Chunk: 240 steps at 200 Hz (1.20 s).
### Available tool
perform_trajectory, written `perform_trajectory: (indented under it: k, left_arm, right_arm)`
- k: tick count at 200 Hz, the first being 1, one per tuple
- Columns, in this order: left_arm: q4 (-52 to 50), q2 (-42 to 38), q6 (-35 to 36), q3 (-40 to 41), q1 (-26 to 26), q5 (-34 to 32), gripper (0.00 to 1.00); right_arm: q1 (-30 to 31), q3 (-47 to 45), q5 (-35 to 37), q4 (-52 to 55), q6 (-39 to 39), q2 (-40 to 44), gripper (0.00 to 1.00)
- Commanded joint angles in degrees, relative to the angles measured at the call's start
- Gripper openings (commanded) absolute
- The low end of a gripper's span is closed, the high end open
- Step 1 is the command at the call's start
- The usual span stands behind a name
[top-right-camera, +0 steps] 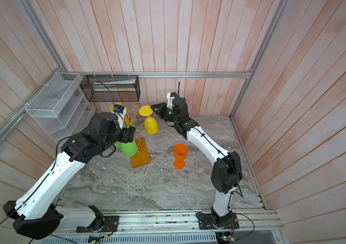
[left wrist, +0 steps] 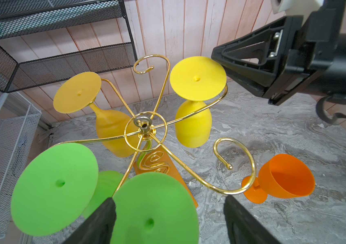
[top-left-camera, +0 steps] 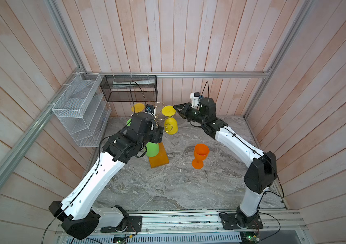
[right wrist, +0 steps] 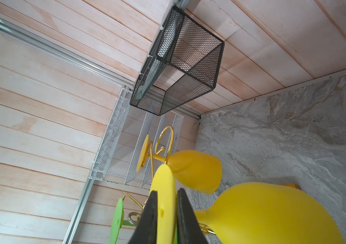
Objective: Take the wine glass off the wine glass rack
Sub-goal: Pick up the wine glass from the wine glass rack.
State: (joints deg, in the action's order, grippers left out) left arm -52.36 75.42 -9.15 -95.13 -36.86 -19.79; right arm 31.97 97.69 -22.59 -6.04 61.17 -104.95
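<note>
The gold wire wine glass rack (left wrist: 144,126) stands on its amber base (top-left-camera: 159,158) at the back of the table. A yellow wine glass (top-left-camera: 171,126) hangs upside down from one of its arms. My right gripper (right wrist: 166,193) is shut on the flat foot of this glass, one finger on each face. The same grip shows in both top views (top-right-camera: 153,107). My left gripper (left wrist: 169,198) stands open above the foot of a green glass (left wrist: 153,213) that hangs from the rack. Its fingers (left wrist: 102,219) flank that foot without touching it.
A second green glass (left wrist: 56,186) and an amber-yellow glass (left wrist: 108,128) also hang from the rack. An orange glass (top-left-camera: 200,154) stands upright on the marble table (top-left-camera: 168,190). A black mesh basket (top-left-camera: 128,88) and a white wire shelf (top-left-camera: 79,109) hang on the walls.
</note>
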Motion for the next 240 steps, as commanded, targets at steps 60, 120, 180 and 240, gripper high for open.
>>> perform_trajectory:
  k: [60, 120, 180, 240]
  left_arm:
    - [2.4, -1.9, -0.1, 2.5, 0.3, 1.1, 0.82]
    - [3.1, -1.7, -0.1, 2.8, 0.3, 1.2, 0.82]
    - [3.0, -2.6, 0.0, 4.0, 0.2, 0.4, 0.82]
    - [3.5, -2.7, 0.2, 4.4, 0.3, 0.4, 0.82]
  right_arm:
    - [1.3, 1.1, 0.3, 2.7, -2.4, 1.1, 0.11]
    - [1.3, 0.5, 1.3, 2.7, -2.4, 2.4, 0.01]
    - [1.3, -2.5, 2.3, -0.3, -1.6, 5.0, 0.0]
    - [1.3, -4.4, 3.0, -0.6, -1.7, 7.6, 0.0]
